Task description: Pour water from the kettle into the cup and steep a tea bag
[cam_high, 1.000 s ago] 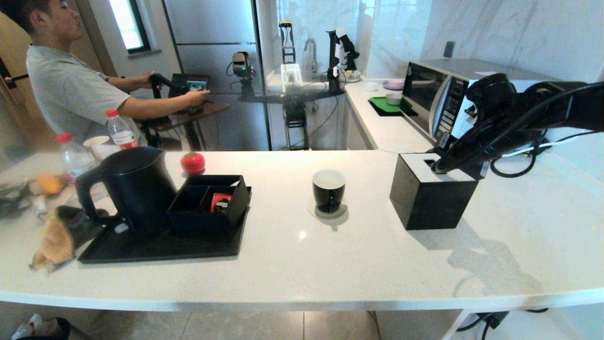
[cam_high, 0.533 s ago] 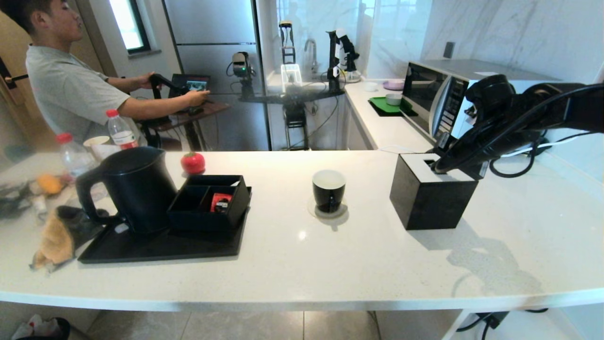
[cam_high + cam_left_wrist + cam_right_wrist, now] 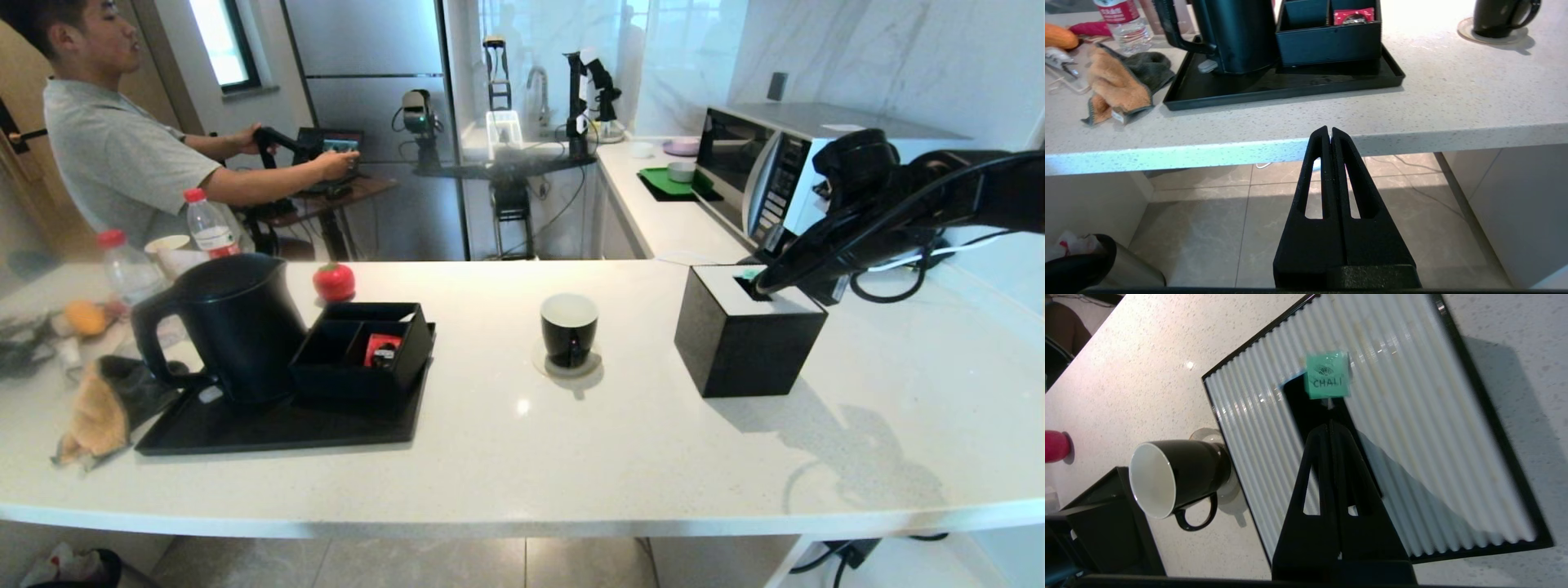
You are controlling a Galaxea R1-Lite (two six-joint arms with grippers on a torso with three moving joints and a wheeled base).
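Over the black box [image 3: 747,335] at the counter's [image 3: 522,457] right end, the right gripper [image 3: 1329,424] has its jaws together on a thin string, a green tag [image 3: 1327,375] dangling beyond; it sits about as high as 0.5 s ago. 1 risk: the string slips or the tea bag snags in the slot. Kettle [image 3: 229,327] on tray [image 3: 277,429], cup [image 3: 569,327] mid-counter; left gripper [image 3: 1329,132] parked below, jaws together.

- The head camera looks forward and down over the whole bench [image 3: 571,457], from some distance.
- The left wrist camera sits above bench-top level, in front of the edge, and looks forward and down past the left claw [image 3: 1329,131], with the kettle [image 3: 1237,32] at the top of its view.
- The right wrist camera looks down, close above the black box [image 3: 1372,428].
- All three views share the cup [image 3: 569,328].
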